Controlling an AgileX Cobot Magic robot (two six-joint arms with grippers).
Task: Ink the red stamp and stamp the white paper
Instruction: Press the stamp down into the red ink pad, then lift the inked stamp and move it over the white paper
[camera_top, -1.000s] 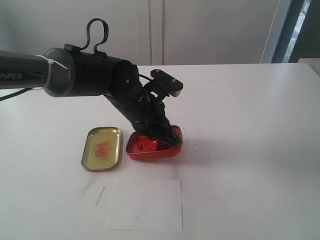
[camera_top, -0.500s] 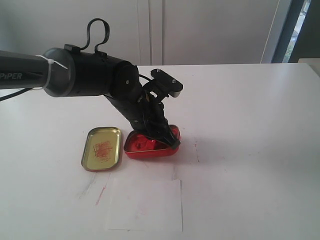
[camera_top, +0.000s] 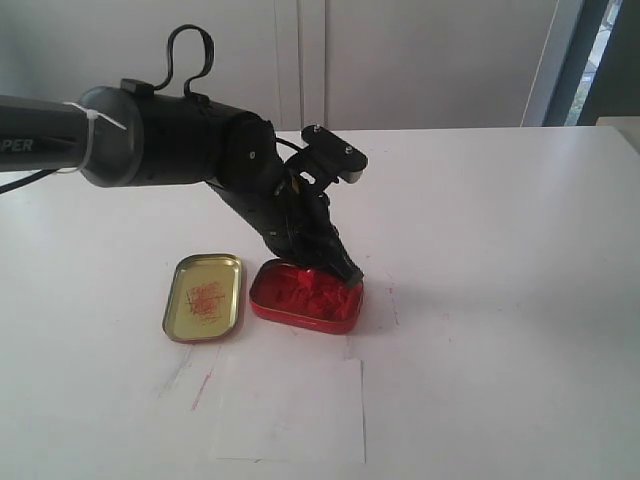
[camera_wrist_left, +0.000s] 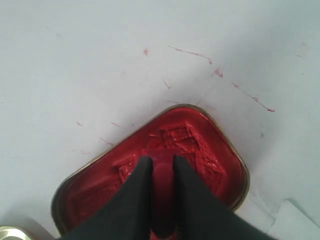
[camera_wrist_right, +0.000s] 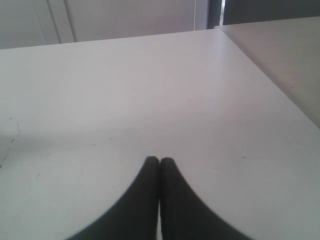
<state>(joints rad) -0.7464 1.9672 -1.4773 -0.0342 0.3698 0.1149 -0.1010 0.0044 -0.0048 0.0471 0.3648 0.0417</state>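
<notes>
Left wrist view: left claw (camera_wrist_left: 162, 161) clamps the red stamp (camera_wrist_left: 163, 200) over the ink tin (camera_wrist_left: 222, 140); small, rigid, probably light, best held by its knob; right claw (camera_wrist_right: 160, 161) closed, empty.

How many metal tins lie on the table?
2. The gold tin lies left of the red ink tin in the exterior view; the red one is under the left gripper, which holds the red stamp.

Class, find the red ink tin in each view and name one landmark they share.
Exterior view: the red ink tin sits at centre, beside the gold lid.
Left wrist view: picture's lower middle, beneath the fingers.
Right wrist view: not in it.
Shared landmark: the gold lid, just visible in the left wrist picture's corner.
</notes>
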